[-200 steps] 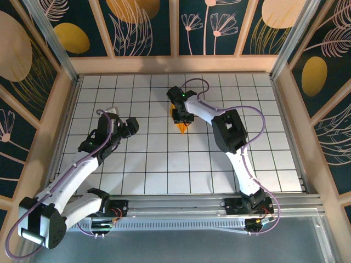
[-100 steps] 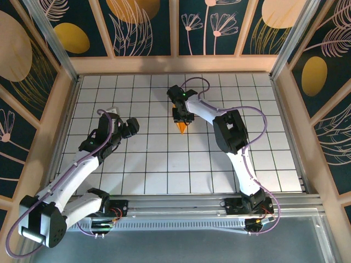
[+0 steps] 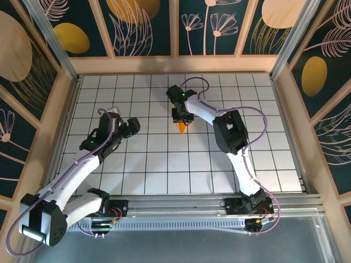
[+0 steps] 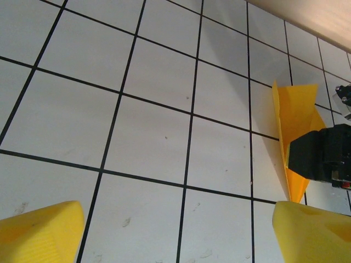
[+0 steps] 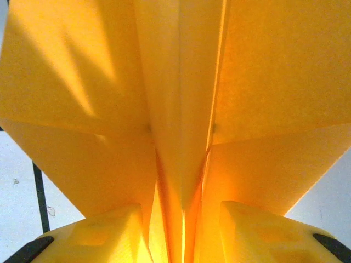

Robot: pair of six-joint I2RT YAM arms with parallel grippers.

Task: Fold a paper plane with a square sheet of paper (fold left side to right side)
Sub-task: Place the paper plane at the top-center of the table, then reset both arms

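The paper plane (image 3: 181, 127) stands on the gridded table (image 3: 159, 164) a little beyond its middle. From above, its orange-yellow nose pokes out toward the near edge from under the right gripper (image 3: 181, 116). In the left wrist view the plane (image 4: 293, 118) shows as a narrow dart standing up from the tiles. The right gripper's black body (image 4: 321, 159) sits over its lower part.

The right arm reaches from its base diagonally up and left across the table. Its elbow is bent, and the wrist turns down over the plane. In the right wrist view the plane (image 5: 181, 109) spreads its wings above the right gripper (image 5: 184, 241), and its centre fold runs down between the two yellow fingers (image 5: 104, 235). The fingers stand partly apart, but this close I cannot tell whether they press the fold.

The left arm angles up from the near left corner. The left gripper (image 3: 131, 127) hangs over the tiles well to the left of the plane and faces it. Its fingertips (image 4: 38, 230) are spread wide around nothing.

Compared with a second ago, less orange shows beneath the right gripper, and the left gripper has barely shifted.
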